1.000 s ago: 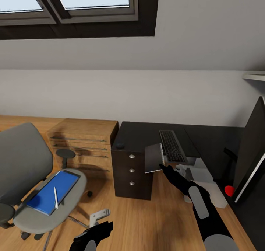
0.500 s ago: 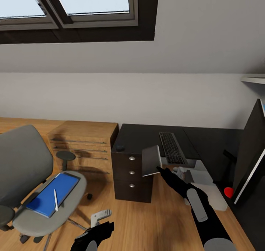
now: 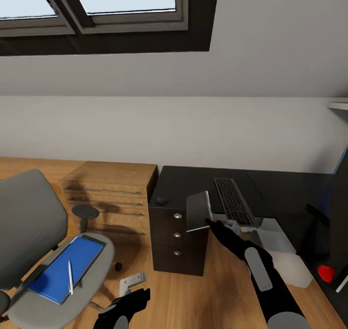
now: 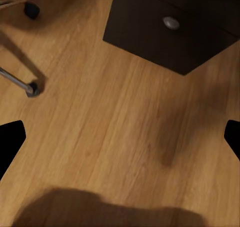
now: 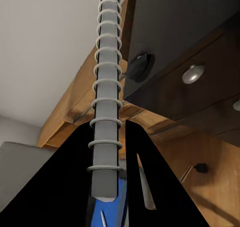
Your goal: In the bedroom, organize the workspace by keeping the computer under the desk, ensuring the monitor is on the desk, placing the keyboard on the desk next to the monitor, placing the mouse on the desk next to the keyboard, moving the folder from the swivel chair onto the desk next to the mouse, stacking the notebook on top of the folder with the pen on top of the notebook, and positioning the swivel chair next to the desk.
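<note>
My right gripper (image 3: 210, 221) is shut on the notebook (image 3: 198, 211), holding it upright at the front edge of the desk (image 3: 193, 181), above the drawer unit. In the right wrist view the notebook's spiral spine (image 5: 107, 102) runs between the fingers. The mouse (image 3: 161, 201) sits on the desk's left corner and the keyboard (image 3: 234, 201) lies farther right. The blue folder (image 3: 62, 269) with the pen (image 3: 70, 277) on it lies on the swivel chair (image 3: 29, 222) seat. The computer (image 3: 285, 256) rests low under the desk. The black monitor (image 3: 340, 208) stands at the right edge. My left gripper (image 4: 120, 139) hangs open over the floor.
A light-wood chest of drawers (image 3: 113, 189) stands between the chair and the desk's dark drawer unit (image 3: 178, 239). A chair base leg (image 3: 131, 283) and a caster (image 4: 32, 89) lie on the wood floor near my left gripper (image 3: 126, 306). Skylight windows are overhead.
The head view has shifted, sliding the chair left and the monitor toward the right edge. My right gripper keeps the notebook and has edged slightly left over the drawer unit.
</note>
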Available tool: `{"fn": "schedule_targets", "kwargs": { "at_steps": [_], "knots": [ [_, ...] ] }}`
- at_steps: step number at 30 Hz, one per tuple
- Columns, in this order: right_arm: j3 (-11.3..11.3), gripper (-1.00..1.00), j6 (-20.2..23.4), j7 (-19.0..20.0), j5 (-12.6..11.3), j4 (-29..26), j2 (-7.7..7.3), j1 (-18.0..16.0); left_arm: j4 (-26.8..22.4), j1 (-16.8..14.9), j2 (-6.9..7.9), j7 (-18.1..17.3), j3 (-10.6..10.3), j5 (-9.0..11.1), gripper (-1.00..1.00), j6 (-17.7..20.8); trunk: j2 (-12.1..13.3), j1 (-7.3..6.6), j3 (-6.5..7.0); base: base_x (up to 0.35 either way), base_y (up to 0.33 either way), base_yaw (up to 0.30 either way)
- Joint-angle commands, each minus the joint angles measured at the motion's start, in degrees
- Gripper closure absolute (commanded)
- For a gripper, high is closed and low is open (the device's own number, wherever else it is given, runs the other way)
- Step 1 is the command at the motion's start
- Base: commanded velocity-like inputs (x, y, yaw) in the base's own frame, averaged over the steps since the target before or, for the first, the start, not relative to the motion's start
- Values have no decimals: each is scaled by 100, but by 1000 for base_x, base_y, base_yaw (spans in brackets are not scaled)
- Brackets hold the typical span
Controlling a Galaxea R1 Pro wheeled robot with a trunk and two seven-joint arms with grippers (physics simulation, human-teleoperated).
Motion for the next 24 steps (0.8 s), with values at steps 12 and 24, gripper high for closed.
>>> {"fn": "schedule_targets", "kwargs": {
  "at_steps": [12,24],
  "knots": [
    [-5,100,21,-50,-558,-11,421,4,-11,-4,7,56,-77,61,-100,-17,-4,1,-6,14,5,0],
    [-21,100,11,-538,-2640,126,418,4,-40,-4,10,56,-80,60,-100,-17,-4,1,-6,0,0,0]
  ]
}}
